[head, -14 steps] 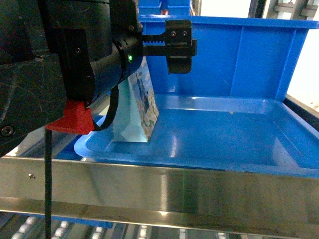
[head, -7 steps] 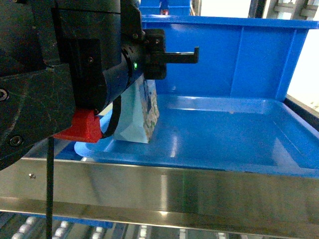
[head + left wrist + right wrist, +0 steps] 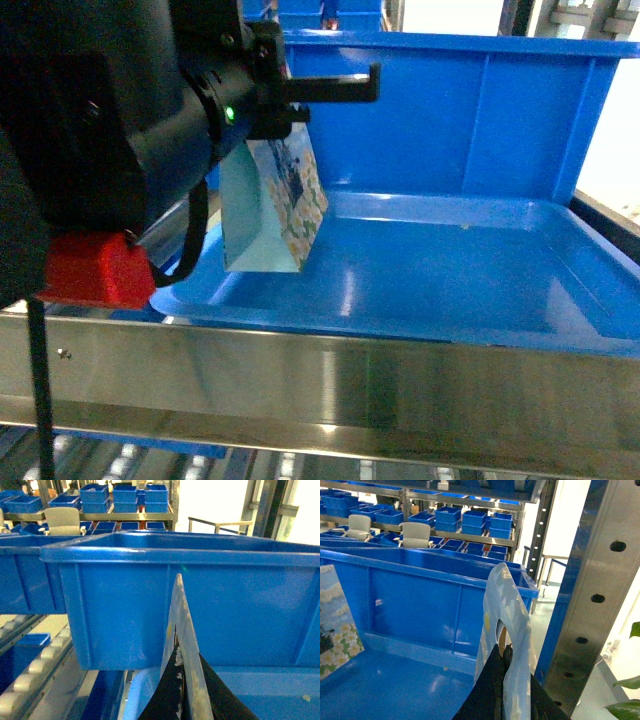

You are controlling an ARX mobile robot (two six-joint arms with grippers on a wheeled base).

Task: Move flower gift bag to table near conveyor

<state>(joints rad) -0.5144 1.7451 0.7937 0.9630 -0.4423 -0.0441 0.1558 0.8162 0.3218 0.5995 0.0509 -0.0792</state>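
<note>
My left jaws (image 3: 182, 680) are pinched tight on the top edge of the flower gift bag (image 3: 275, 205), which hangs tilted from them over the near left corner of the shiny blue tray (image 3: 450, 290); I cannot tell whether its lower edge touches the tray floor. Behind the bag stands a tall blue bin (image 3: 480, 110). The tray sits on the conveyor (image 3: 330, 380), whose steel front rail runs across below it, with small white rollers (image 3: 120, 462) showing underneath. My right jaws (image 3: 502, 680) are closed on a pale patterned piece (image 3: 507, 610) standing up between them; what it is I cannot tell. From that wrist the bag's flowered face shows at the far left.
</note>
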